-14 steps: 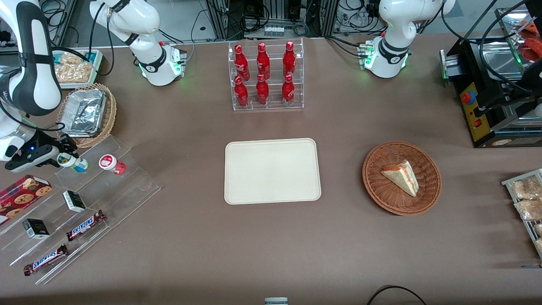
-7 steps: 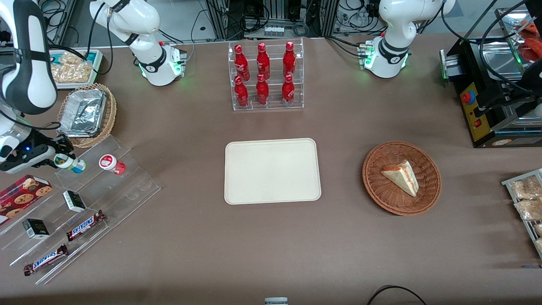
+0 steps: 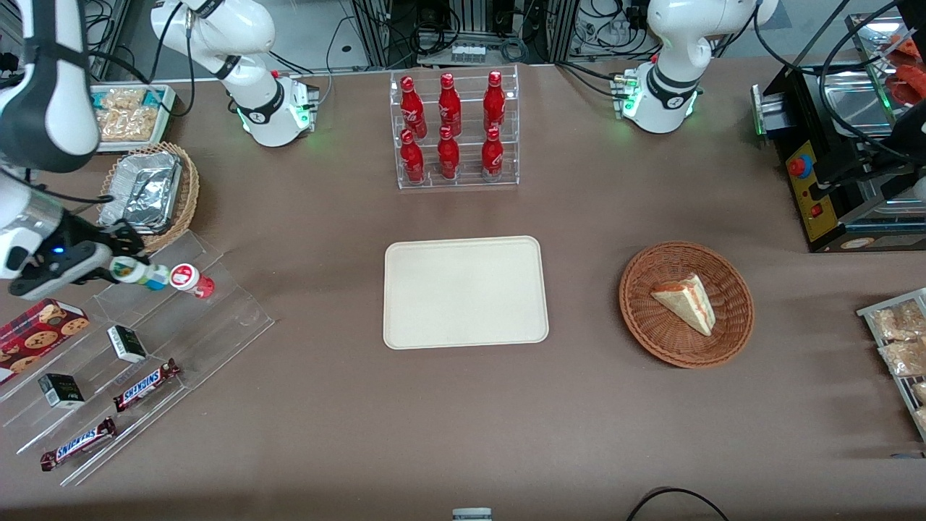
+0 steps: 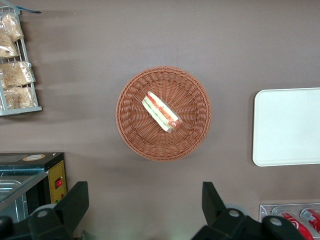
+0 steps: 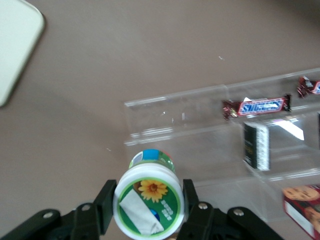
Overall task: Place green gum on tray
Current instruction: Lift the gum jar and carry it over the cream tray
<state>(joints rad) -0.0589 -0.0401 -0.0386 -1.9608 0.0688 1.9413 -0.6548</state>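
Note:
My right gripper [image 3: 126, 269] is shut on the green gum [image 3: 139, 273], gripping it by its white lid. It holds the gum tilted above the upper step of the clear acrylic display [image 3: 145, 340], higher than the red gum [image 3: 189, 279]. In the right wrist view the fingers [image 5: 106, 206] press both sides of the gum's lid [image 5: 149, 207], which has a green label with a yellow flower. The cream tray [image 3: 464, 292] lies flat and bare at the table's middle, well away from the gripper. It also shows in the right wrist view [image 5: 15, 45] and the left wrist view [image 4: 287, 127].
The display holds Snickers bars [image 3: 147, 384], small black boxes [image 3: 126, 343] and a cookie box [image 3: 40, 329]. A wicker basket with a foil tray [image 3: 145, 194] stands near the gripper. Red bottles in a clear rack [image 3: 452, 130] and a sandwich basket [image 3: 686, 304] flank the tray.
The gripper, with the green gum in it, drew back slightly, then moved toward the red gum and the tray. The gum now hangs in the air, higher than the red gum.

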